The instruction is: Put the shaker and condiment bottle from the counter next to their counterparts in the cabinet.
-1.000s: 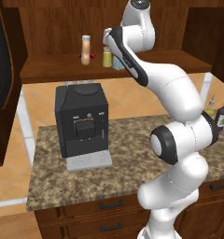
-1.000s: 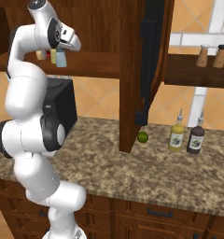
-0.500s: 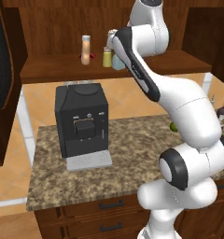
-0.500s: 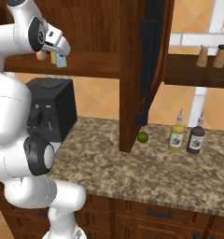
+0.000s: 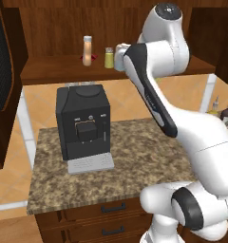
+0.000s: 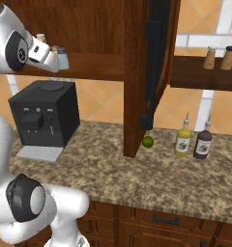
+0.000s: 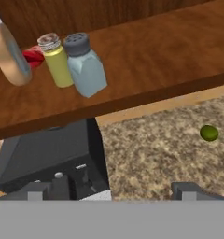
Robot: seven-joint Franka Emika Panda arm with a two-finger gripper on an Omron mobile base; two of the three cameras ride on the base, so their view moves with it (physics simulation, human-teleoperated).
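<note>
2 task items stand on cabinet [image 7: 179, 60] shelf: shaker [image 7: 86, 65] touching yellow-green shaker [image 7: 57, 63], condiment bottle [image 7: 9, 53] just left, grouped with counterparts. Gripper [image 7: 109, 189] wide open, empty.

The white arm [image 5: 182, 128] is being held raised from the base and bent over at its upper joint; the gripper [image 7: 112, 190] is being kept wide open, nothing held between its dark fingertips [image 7: 37, 190]; the hand is being pointed forward and downward.
</note>
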